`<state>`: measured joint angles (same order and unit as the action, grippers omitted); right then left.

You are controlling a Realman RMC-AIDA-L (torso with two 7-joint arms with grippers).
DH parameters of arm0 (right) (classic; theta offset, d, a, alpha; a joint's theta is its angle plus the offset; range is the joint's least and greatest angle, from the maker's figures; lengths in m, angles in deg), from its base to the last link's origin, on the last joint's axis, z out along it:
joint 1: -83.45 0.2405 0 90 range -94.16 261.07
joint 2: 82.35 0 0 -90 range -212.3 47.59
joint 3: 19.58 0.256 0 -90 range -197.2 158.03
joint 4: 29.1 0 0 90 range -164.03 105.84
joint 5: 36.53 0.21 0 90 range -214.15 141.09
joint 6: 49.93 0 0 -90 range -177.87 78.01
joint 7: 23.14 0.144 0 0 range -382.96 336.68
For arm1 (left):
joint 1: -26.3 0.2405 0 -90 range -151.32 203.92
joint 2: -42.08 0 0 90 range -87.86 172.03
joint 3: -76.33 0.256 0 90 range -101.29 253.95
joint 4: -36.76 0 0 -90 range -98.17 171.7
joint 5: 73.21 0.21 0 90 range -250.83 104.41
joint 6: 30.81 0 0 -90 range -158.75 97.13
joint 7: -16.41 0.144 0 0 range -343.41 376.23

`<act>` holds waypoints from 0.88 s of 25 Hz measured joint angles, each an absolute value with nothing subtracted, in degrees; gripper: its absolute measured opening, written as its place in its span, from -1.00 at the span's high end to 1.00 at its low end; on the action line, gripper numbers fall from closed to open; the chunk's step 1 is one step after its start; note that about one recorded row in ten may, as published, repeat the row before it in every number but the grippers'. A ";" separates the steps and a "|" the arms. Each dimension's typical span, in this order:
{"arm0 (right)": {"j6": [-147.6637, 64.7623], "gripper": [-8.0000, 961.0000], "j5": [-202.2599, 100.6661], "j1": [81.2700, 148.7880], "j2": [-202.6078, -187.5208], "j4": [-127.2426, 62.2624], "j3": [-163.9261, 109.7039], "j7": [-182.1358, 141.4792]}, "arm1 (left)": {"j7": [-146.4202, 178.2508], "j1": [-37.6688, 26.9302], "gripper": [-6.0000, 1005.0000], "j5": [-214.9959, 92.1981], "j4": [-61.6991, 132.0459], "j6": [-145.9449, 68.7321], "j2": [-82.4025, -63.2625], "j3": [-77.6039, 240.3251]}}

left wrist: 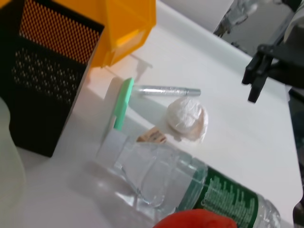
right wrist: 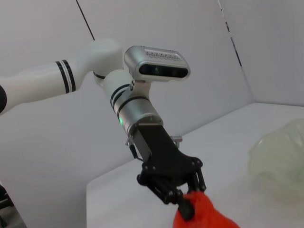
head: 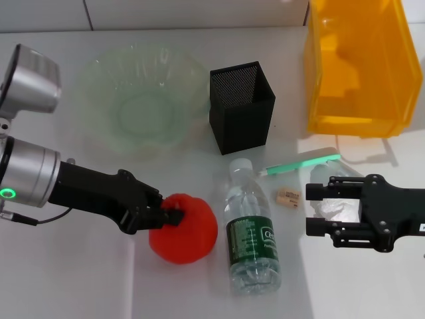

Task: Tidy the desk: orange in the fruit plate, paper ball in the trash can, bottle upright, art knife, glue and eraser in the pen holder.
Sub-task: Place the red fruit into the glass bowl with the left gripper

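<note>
The red-orange orange (head: 189,232) is held off the table near the front. My left gripper (head: 170,216) is shut on its left side; the right wrist view shows the fingers (right wrist: 186,205) pinching the orange (right wrist: 206,217). The bottle (head: 252,236) lies on its side right of the orange. The eraser (head: 289,197) and the green art knife (head: 302,161) lie beyond it. The silver glue (left wrist: 166,90) lies by the paper ball (left wrist: 187,118). My right gripper (head: 313,211) is open, with the paper ball (head: 337,207) partly hidden between its jaws. The pen holder (head: 242,109) stands upright.
The pale-green fruit plate (head: 99,73) sits at the back left, and holds nothing. The yellow-orange trash can (head: 358,100) stands at the back right, close to the pen holder. The left arm reaches in from the left edge.
</note>
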<state>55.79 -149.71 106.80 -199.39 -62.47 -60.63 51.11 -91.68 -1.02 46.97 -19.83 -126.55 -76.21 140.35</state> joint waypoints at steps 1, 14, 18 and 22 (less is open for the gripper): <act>55.90 -0.35 -149.72 106.55 -199.40 -62.57 -60.62 51.10 | -91.14 -1.00 0.40 46.88 -19.89 -128.08 -76.16 137.87; 56.05 -0.35 -149.72 106.18 -199.73 -62.36 -60.63 51.06 | -89.71 -6.13 0.78 46.83 -29.40 -125.44 -75.71 119.13; 56.13 -0.35 -149.72 106.20 -200.03 -62.29 -60.63 51.04 | -87.51 -7.67 0.83 47.91 -27.73 -116.04 -75.83 119.79; 56.22 -0.35 -149.73 106.16 -200.56 -61.68 -60.63 50.85 | -86.34 -8.92 0.81 51.02 -23.13 -106.36 -76.09 122.24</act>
<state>56.22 -149.73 106.16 -200.56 -61.68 -60.63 50.85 -86.34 -8.92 51.02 -23.13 -106.36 -76.09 122.24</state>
